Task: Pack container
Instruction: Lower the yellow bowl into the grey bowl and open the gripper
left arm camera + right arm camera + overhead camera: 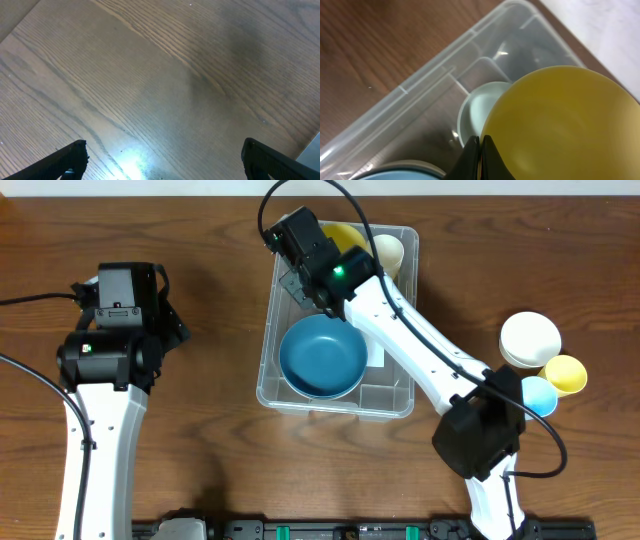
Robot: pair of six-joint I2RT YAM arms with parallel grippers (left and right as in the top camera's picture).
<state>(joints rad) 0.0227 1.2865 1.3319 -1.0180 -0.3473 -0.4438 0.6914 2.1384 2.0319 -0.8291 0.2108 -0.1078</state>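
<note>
Container, a large clear plastic rectangular bin, at table centre with wide round blue bowl inside its near end; right gripper pinched tight on rim of round yellow plastic bowl over far end; left gripper spread wide, empty, above brown wooden table.

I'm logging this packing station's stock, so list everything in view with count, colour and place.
container: one, clear, table centre
blue bowl: one, blue, inside container, near end
yellow bowl: one, yellow, held above container's far end
cream cup: one, cream, container's far right corner
loose bowls: three, white, yellow, light blue, clustered on table right of container
table: one, brown wood
left gripper: one, black, open over the table
right gripper: one, black, shut on yellow bowl's rim
</note>
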